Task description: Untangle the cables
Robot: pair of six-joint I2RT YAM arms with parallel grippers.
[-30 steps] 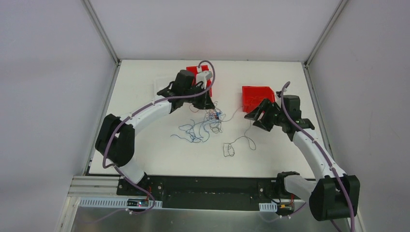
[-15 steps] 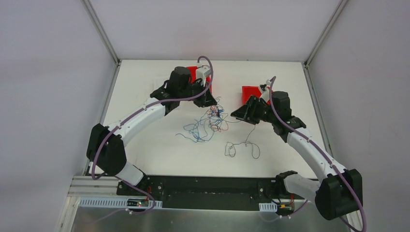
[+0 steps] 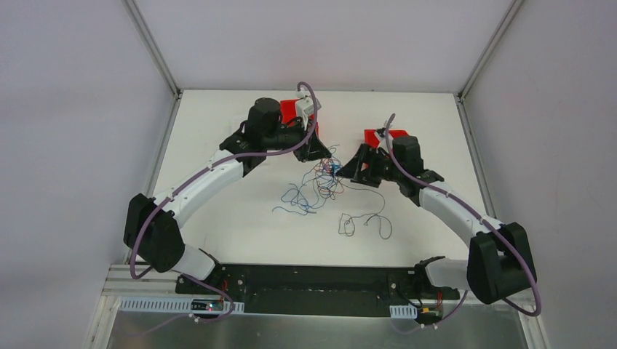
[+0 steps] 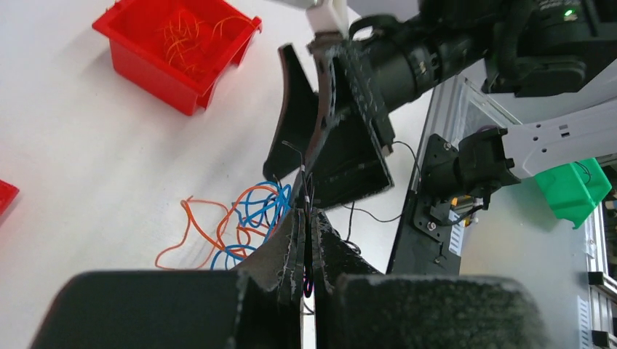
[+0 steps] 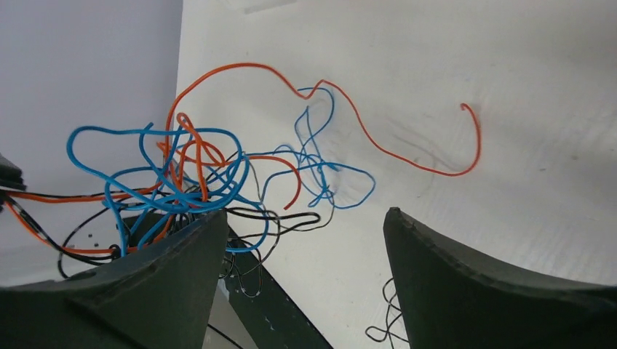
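Pinches thin strands of the cables [image 4: 247, 218] at the tip of the left hand [image 4: 305, 218], with both fingers pressed flat together and no gap between them. Faces the right hand [image 4: 327, 131] almost tip to tip there, just above the knot. Holds the right hand [image 5: 305, 218] wide open, with nothing clamped between its two fingers. Carries a few blue loops of the cables [image 5: 189, 174] hanging beyond the finger on the left of the right wrist view, with orange and black strands running off toward the left edge of that view. Shows, from above, the left hand [image 3: 314, 151] and the right hand [image 3: 348, 171] meeting over the far middle of the tabletop [image 3: 240, 233], with the multicoloured knot [image 3: 324, 174] between and just below them. Trails blue strands [image 3: 298, 200] from the knot toward the near left, loose on the tabletop. Shows a black strand [image 3: 361, 220] curled in loops closer to the near edge, right of the middle; cannot tell whether joined to the knot. Trails an orange strand [image 5: 407, 138] in a long arc above the white surface beyond the knot. Places a red bin [image 3: 289, 109] near the far edge behind the left hand, and a second red bin [image 3: 372, 137] just behind the right hand. Shows orange wires [image 4: 185, 33] inside the one red bin [image 4: 178, 73] visible whole from the left wrist. Catches a green bin [image 4: 575, 185] past the near edge of the tabletop, beyond the arm base.
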